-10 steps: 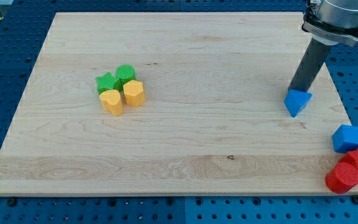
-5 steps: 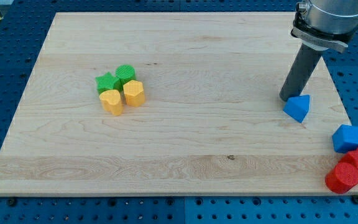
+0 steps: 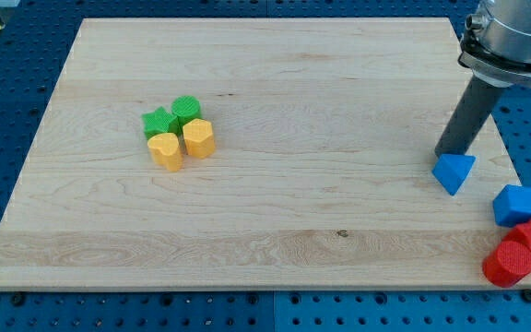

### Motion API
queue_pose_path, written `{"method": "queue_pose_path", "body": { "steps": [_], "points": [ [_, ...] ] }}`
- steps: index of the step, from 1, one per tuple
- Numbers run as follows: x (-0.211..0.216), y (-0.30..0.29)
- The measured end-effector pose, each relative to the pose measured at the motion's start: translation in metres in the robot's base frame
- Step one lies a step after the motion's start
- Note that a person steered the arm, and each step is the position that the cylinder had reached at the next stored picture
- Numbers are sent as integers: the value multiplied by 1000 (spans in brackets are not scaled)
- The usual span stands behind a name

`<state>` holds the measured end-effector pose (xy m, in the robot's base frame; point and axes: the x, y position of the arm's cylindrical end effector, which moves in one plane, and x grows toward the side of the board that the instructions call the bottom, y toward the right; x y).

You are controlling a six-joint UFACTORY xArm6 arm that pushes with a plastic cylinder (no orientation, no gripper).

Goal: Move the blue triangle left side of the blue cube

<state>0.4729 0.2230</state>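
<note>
Vs half a sec ago the blue triangle has slid a bit toward the view's right and bottom, closer to the blue cube, but they're still apart. Cube sits at the board's right edge w/ two red blocks just below it. My tip also swung right and now touches the triangle's top-left; the rod leans up to the right. No gripper, just the rod. Green and yellow blocks haven't budged, far left.
</note>
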Motion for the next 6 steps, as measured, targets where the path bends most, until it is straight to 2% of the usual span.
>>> {"method": "queue_pose_path", "body": {
  "steps": [5, 6],
  "points": [
    [16, 3],
    [16, -18]
  ]
}}
